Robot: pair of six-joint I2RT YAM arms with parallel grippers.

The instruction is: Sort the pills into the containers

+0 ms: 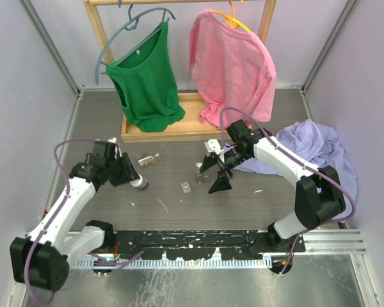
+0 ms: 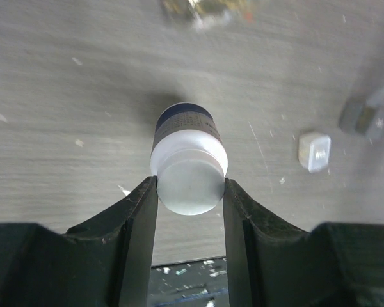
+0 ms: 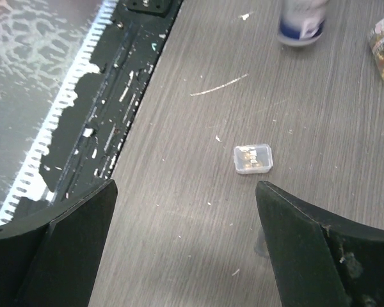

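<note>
The left tool [image 2: 189, 184] is clenched on a pill bottle [image 2: 187, 137], with one finger pressed to each side of its white end. The bottle's long axis runs straight out from the fingers, its dark-banded end pointing away across the desk [image 1: 179, 214]. I cannot tell which end carries the cap.

The right tool [image 3: 185, 185] is released, its fingers spread wide and holding nothing. It hovers over bare wood.

A clear tub [image 3: 253, 158] with a few yellowish pills inside lies flat on the desk between the two arms. It is ahead and to the right of the bottle's far end, and just ahead of the right tool, toward that tool's right-hand finger. The right tool looks a little nearer to it. A dark tub [image 1: 198, 169] stands just beyond the clear one, close under the right arm. A clear packet of pills [image 1: 148, 160] lies near the left tool, further back.

If the bottle is to be tipped over the clear tub, its far end must swing right. Nothing lies on that path, though the right tool crowds the far side. A green shirt [image 1: 144, 77], a pink shirt [image 1: 233, 64] and a lilac cloth [image 1: 313, 144] are well apart from the work.
</note>
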